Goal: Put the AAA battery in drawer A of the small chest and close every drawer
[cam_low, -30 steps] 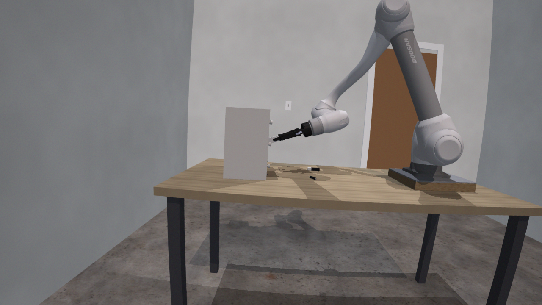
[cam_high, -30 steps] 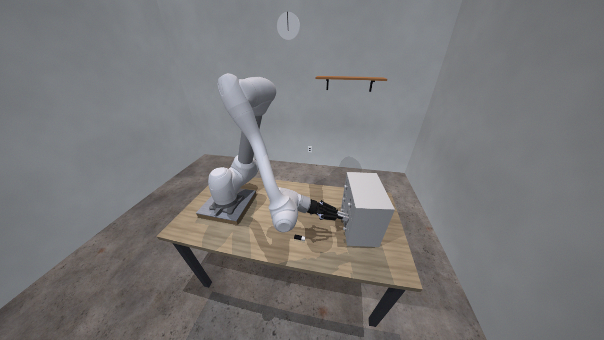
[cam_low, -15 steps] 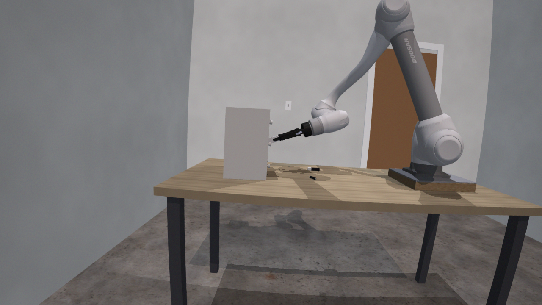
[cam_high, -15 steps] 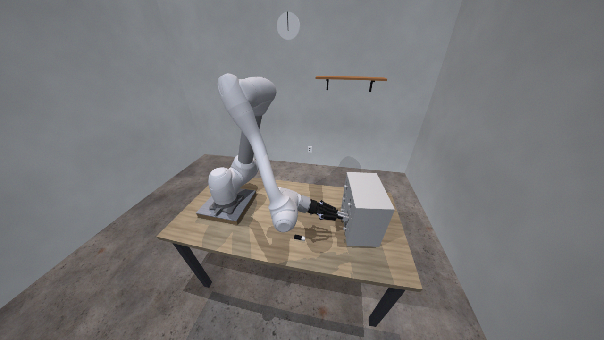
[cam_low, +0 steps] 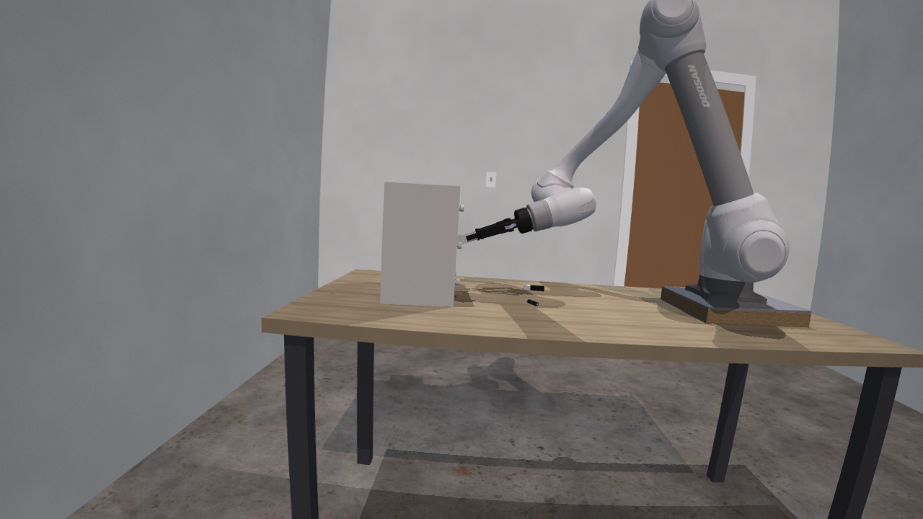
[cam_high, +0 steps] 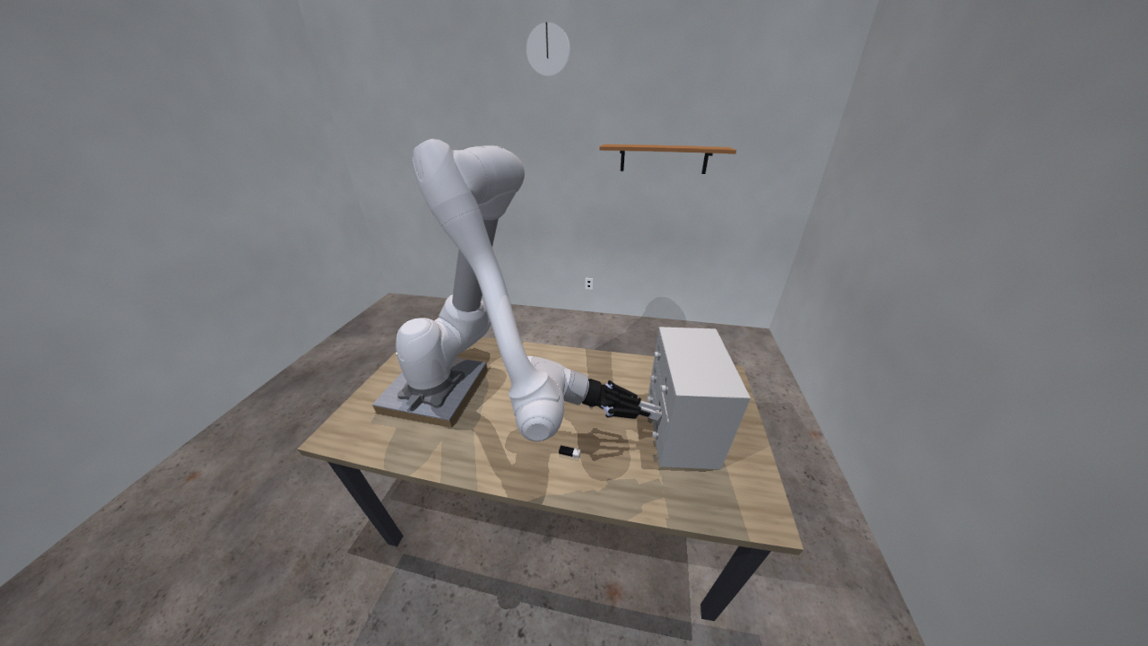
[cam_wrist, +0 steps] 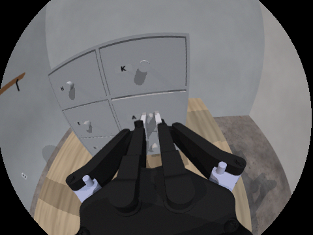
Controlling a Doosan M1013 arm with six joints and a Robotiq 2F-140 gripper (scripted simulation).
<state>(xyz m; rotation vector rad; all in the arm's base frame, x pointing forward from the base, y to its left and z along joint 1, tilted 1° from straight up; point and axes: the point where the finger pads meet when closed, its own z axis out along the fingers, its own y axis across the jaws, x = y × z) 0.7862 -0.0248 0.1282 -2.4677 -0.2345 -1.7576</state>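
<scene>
The small grey chest [cam_high: 698, 393] stands on the right part of the table, its drawer fronts facing the arm. In the wrist view its drawers show with pale knobs; the one marked A [cam_wrist: 150, 109] lies in the middle row on the right and looks flush with the front. My gripper [cam_wrist: 150, 118] reaches tilted downward to that drawer and is shut on its knob; it also shows in the top and exterior views [cam_high: 651, 410] [cam_low: 466, 239]. Two small dark cylinders lie on the table below the arm: one with a white end [cam_high: 569, 451] [cam_low: 534, 286] and a smaller one [cam_low: 532, 302]. I cannot tell which is the AAA battery.
The arm's base [cam_high: 433, 389] sits on a plate at the table's far left. The drawer marked K [cam_wrist: 143, 67] is above drawer A, with more drawers to the left. The chest stands near the table's right edge.
</scene>
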